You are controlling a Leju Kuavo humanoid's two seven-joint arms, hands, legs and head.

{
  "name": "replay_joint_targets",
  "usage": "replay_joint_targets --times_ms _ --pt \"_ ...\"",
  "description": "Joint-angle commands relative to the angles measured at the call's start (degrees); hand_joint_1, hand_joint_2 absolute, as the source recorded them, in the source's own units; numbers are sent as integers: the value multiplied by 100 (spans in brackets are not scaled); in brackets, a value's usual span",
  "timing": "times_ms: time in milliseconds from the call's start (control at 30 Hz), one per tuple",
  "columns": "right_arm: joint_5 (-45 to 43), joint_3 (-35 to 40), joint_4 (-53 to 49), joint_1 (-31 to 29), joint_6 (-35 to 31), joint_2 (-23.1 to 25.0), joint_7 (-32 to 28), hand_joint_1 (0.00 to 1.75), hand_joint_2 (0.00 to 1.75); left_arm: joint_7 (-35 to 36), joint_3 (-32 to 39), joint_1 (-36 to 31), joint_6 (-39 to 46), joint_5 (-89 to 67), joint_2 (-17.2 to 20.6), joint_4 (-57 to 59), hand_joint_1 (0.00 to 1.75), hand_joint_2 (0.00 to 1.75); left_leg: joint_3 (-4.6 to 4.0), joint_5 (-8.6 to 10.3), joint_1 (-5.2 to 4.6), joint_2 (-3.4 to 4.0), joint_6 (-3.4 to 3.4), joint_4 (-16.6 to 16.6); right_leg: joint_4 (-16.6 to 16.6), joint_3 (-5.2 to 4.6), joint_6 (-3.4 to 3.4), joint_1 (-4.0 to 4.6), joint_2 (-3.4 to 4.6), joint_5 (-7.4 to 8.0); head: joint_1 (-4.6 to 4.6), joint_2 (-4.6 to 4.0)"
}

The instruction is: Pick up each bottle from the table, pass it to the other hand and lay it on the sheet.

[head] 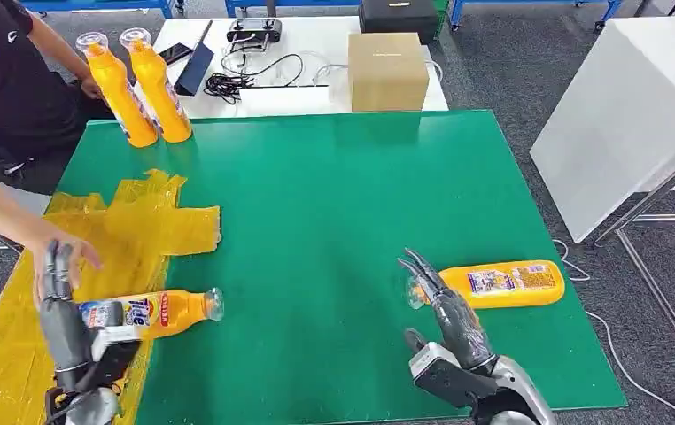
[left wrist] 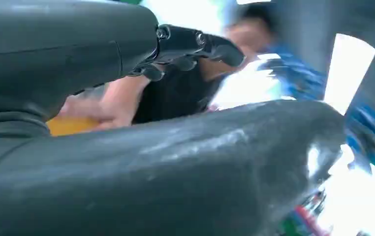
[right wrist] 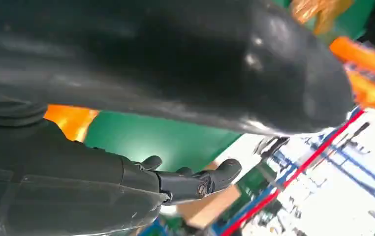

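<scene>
One orange bottle (head: 500, 283) lies on its side on the green bench (head: 334, 204), its clear cap end just beyond the fingertips of the right hand (head: 445, 310). That hand's fingers (head: 420, 270) are spread and hold nothing; whether they touch the cap I cannot tell. This looks like the next bottle to be picked up, and the grasp is not yet made.

A second bottle (head: 152, 312) lies on its side at the near edge of the yellow sheet (head: 139, 221), cap end hanging out over the green, just beside the left hand (head: 61, 305). The left hand's fingers (head: 55, 266) stand upright and apart, holding nothing. So one bottle seems laid down, or nearly so.

Two more bottles (head: 139, 88) stand upright at the far corner of the bench, well beyond the left fingers, beside a seated person (head: 6, 80) whose hand (head: 64, 248) reaches in close to the left fingertips. By my reckoning roughly a quarter is done, with three bottles left to hand over.
</scene>
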Motion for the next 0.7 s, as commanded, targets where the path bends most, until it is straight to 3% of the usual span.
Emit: replay_joint_targets --times_ms 33,100,200,433,567,700 --pt "1443 -414 -1053 1716 -1209 -773 907 0 175 255 -531 925 -1939 3033 -858 -1881 0 0 -9 -14 2 -33 2 13 -1 11 7 2 -33 -18 0 0" --pt "1953 -825 -1288 2293 -1537 -1061 1635 0 175 418 -843 1261 -2208 3506 -961 -1973 0 0 -17 -8 -9 -31 5 6 -1 -5 8 -9 -25 -12 2 0" --pt "1957 -1466 -1399 2749 -1552 -1236 1942 0 175 469 -1187 1418 -2220 3666 -922 -1871 0 0 -20 -25 -20 -25 13 11 -2 -2 10 -13 -25 -18 2 0" --pt "1919 -1565 -1356 2634 -1360 -1107 1835 0 175 473 -1156 1319 -2197 3738 -859 -1809 0 0 -14 -22 -38 10 21 -1 -5 -17 5 -29 7 -3 -2 0" --pt "2086 -2388 -1239 2822 -1180 -868 1858 0 175 525 -1171 1318 -2201 3724 -877 -1725 0 0 3 -21 -36 -2 21 -2 -7 -6 4 -28 -2 -6 -2 0" --pt "2154 -3603 -867 2526 -328 -63 1003 0 175 579 -1119 1313 -2328 3750 -888 -1679 0 0 13 -20 -29 6 19 -6 -18 -20 4 -20 6 -1 -2 0"
